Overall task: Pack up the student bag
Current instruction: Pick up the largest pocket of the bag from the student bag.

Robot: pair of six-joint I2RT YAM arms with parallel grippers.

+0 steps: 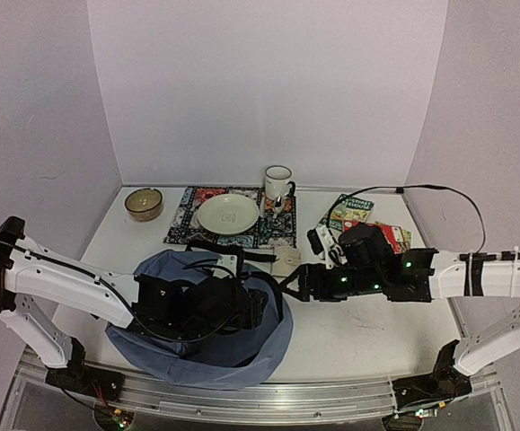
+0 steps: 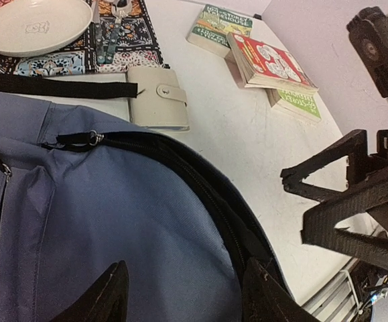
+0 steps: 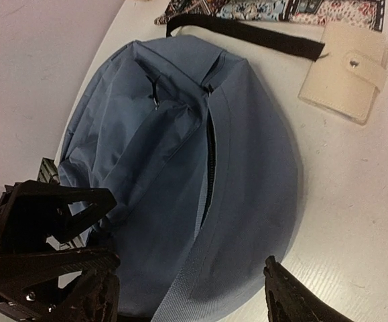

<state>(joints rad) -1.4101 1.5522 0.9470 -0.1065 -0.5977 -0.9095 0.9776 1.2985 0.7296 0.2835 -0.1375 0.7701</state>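
The student bag (image 1: 197, 355) is a slate-blue backpack lying flat at the near left of the table, with a black strap (image 1: 228, 249) at its far edge. My left gripper (image 2: 187, 298) hovers open over the bag's fabric (image 2: 113, 215), one finger (image 2: 106, 295) on the blue panel and the other by the dark main zipper (image 2: 200, 181). My right gripper (image 3: 194, 302) is also open above the bag's right rim (image 3: 247, 201), gripping nothing. A dark slit shows along the zipper (image 3: 210, 161). The two grippers face each other over the bag's right side (image 1: 273, 301).
A cream wallet (image 1: 286, 260) lies just beyond the bag. Several books (image 1: 363, 220) are stacked at the right. A patterned placemat (image 1: 188, 202) at the back holds a plate (image 1: 228, 214), with a mug (image 1: 277, 184) and a bowl (image 1: 143, 203) near it.
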